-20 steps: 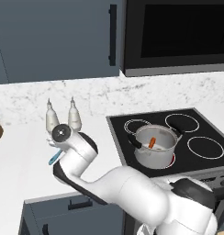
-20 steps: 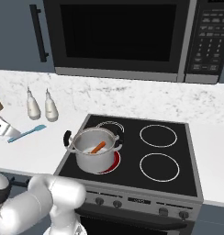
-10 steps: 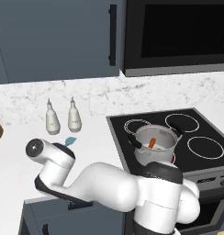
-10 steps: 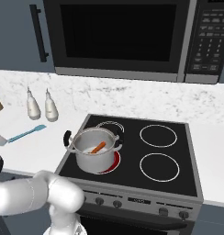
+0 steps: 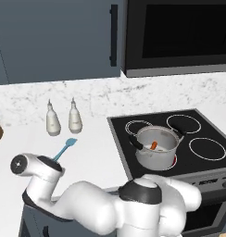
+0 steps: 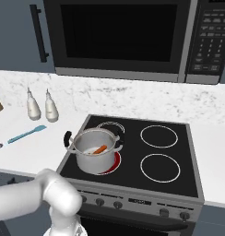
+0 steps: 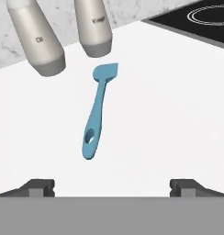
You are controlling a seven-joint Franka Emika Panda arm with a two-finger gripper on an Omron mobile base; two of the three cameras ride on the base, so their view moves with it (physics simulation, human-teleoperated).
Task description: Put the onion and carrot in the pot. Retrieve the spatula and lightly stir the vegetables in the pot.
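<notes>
The light blue spatula lies flat on the white counter, head toward the two bottles, handle end toward my gripper. The gripper is open: its two dark fingertips stand wide apart with nothing between them, a short way back from the handle. From the base cameras the spatula sits left of the stove. The steel pot stands on the front left burner with the orange carrot inside. I cannot make out the onion; it is hidden.
Two pale bottles stand just behind the spatula head, near the marble backsplash. The black stovetop lies to the right. A microwave hangs above it. My own arm bulks over the counter's front edge.
The arm has swung left and lower along the counter front, uncovering the spatula in the left base view. The jaws stay open; pot and spatula have not moved.
</notes>
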